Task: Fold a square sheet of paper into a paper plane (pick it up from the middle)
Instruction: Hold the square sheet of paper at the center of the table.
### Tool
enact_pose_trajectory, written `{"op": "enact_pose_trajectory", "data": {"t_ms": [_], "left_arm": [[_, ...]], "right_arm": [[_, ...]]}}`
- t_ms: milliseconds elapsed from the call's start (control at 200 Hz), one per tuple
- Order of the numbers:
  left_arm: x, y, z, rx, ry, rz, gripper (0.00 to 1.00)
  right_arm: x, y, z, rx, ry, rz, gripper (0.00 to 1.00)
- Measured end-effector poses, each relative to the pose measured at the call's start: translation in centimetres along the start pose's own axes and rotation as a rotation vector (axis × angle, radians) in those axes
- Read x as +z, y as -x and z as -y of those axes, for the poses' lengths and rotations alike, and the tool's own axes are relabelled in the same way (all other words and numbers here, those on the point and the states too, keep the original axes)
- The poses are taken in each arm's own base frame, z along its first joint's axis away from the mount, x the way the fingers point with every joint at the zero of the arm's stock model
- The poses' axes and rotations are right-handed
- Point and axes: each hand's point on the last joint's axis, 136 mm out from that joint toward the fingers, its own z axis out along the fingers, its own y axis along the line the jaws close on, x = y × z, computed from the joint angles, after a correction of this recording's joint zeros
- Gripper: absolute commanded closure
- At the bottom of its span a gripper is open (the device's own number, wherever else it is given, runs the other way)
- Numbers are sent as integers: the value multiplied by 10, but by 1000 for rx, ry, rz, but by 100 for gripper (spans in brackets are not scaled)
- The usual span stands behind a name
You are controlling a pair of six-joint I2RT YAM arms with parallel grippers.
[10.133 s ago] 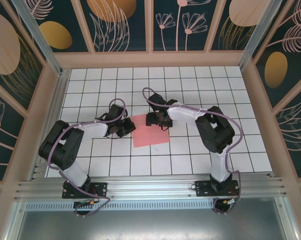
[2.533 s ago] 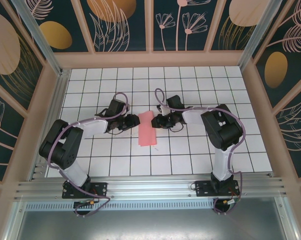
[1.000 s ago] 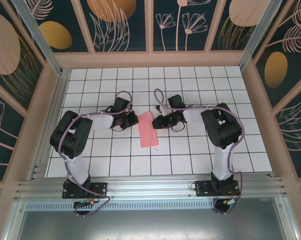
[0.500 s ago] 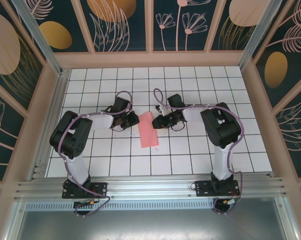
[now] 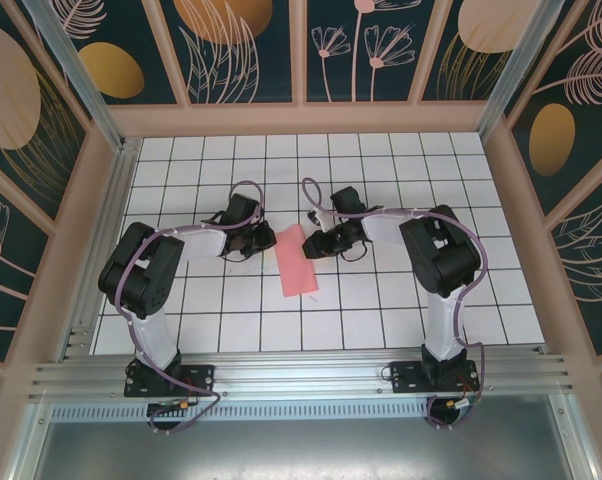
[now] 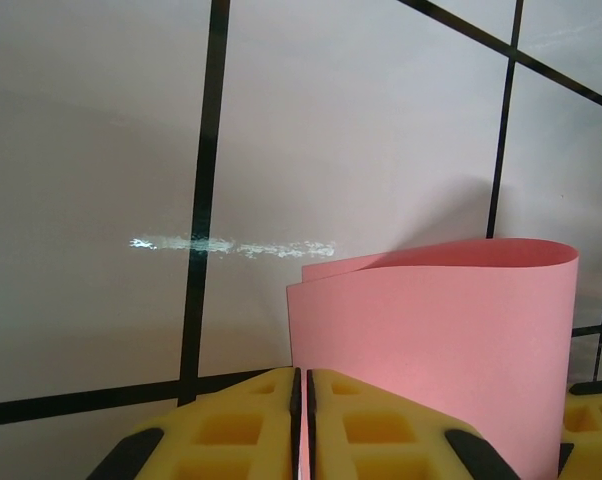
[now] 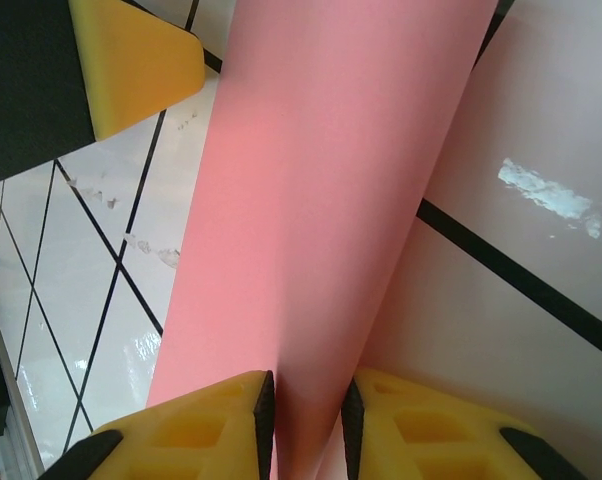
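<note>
The square sheet of paper [image 5: 299, 262], pink-red, lies doubled over into a narrow strip near the middle of the white gridded table [image 5: 381, 310], its long axis running away from the arm bases. I note that its near end rests flat and free on the tiles. At the far end both claws meet it. The left gripper [image 5: 266, 241] comes in from the left. On its wrist camera the yellow pads [image 6: 221, 430] are pressed together with the sheet's edge in the slit, so I record it clenched on the paper. The right gripper [image 5: 312, 245] comes in from the right. Its pads [image 7: 181, 445] stand slightly apart with the paper running up between them, grasping it. At the right claw the two layers bow into a rounded loop. Beyond, tiles reach the leaf-patterned wall panels [image 5: 251, 50]
</note>
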Motion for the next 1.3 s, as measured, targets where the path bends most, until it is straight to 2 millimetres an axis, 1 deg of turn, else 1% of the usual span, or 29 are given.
{"op": "enact_pose_trajectory", "data": {"t_ms": [90, 240, 355, 646, 836, 1016, 1301], "left_arm": [[-3, 3, 2, 3, -1, 14, 84], [-16, 11, 14, 14, -31, 49, 84], [-20, 14, 19, 19, -52, 60, 83], [-19, 9, 18, 8, -60, 50, 83], [-19, 9, 18, 9, -64, 49, 83], [-19, 8, 18, 9, -65, 44, 83], [-19, 6, 19, 9, -74, 35, 82]], "right_arm": [[0, 0, 0, -5, -6, -4, 72], [1, -1, 0, -9, -13, -7, 72], [1, 0, 1, -7, -17, -9, 72], [2, 0, 1, 23, -17, -18, 71], [1, 1, 0, 59, 2, -17, 67], [0, 2, 1, 74, 4, -16, 71], [1, 2, 3, 82, 3, -14, 71]]}}
